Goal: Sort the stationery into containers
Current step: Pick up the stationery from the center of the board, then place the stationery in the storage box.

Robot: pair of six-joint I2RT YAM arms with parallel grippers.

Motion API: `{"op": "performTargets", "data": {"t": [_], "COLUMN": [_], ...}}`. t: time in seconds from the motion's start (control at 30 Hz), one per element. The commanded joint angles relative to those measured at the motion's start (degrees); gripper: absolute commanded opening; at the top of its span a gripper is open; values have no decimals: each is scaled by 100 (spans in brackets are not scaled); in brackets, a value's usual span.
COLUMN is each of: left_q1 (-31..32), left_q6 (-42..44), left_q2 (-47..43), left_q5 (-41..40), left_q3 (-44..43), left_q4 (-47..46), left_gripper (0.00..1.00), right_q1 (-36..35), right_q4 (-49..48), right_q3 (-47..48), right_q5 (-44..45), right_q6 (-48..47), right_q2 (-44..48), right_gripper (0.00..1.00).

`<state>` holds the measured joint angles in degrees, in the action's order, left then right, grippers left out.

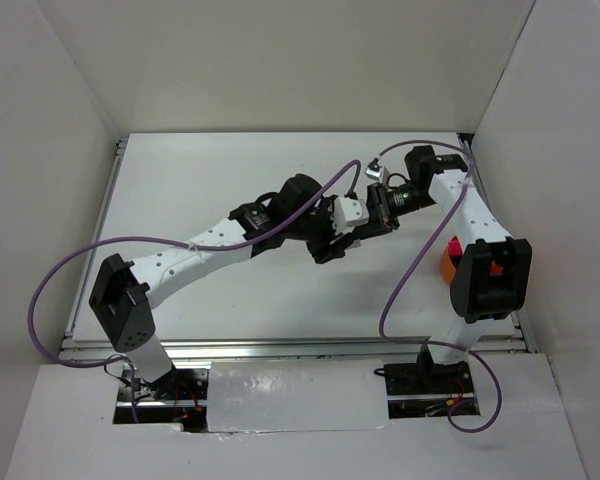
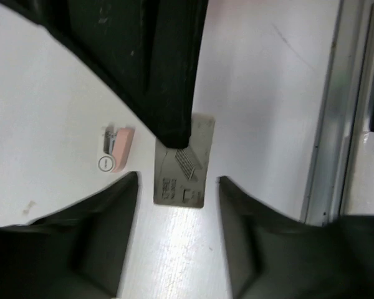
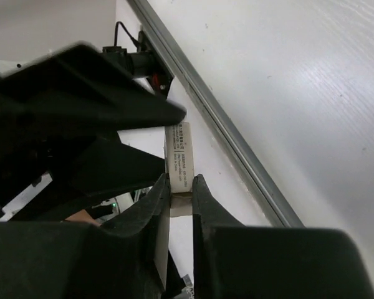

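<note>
My right gripper [image 3: 181, 187] is clamped on a whitish staple box, well to the left of the orange cup [image 1: 446, 268]. My left gripper [image 2: 178, 179] stands apart, one finger on either side of that staple box, not touching it. A small pink stapler [image 2: 118, 148] lies on the bench [image 1: 230, 170].

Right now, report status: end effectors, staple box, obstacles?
Right end effector shut on labelled staple box. Left end effector open around it, not touching. Small pink item on table, off to side.
</note>
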<state>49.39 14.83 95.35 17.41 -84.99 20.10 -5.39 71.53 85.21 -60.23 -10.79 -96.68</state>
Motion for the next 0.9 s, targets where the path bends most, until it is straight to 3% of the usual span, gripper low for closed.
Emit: {"op": "performTargets", "data": {"t": [0.0,0.03,0.13,0.27,0.47,0.67,0.87], "left_q1": [10,-8,-227,-710,-922,-1089,-1405], "left_q6": [-217,-235,-314,-384,-454,-569,-103], "left_q2": [-140,-148,-166,-122,18,290,528], "left_q5": [-291,-508,-450,69,579,1149,2291], "left_q3": [-263,-281,-351,-334,-290,-369,-580], "left_q4": [-24,3,38,108,126,91,425], "left_gripper": [72,86,94,94,93,93,99], "right_q1": [248,475,1142,1812,2234,2691,2973], "right_q4": [300,501,957,1127,1118,1013,802], "right_q3": [311,382,847,1899,2562,2659,2492], "right_q5": [-112,-25,377,1634,4137,5115,5179], "right_q6": [-397,-476,-932,-1784,-3751,-5125,-6452], "right_q2": [273,282,317,474,484,256,194], "right_gripper": [2,1,0,0,0,0,0]}}
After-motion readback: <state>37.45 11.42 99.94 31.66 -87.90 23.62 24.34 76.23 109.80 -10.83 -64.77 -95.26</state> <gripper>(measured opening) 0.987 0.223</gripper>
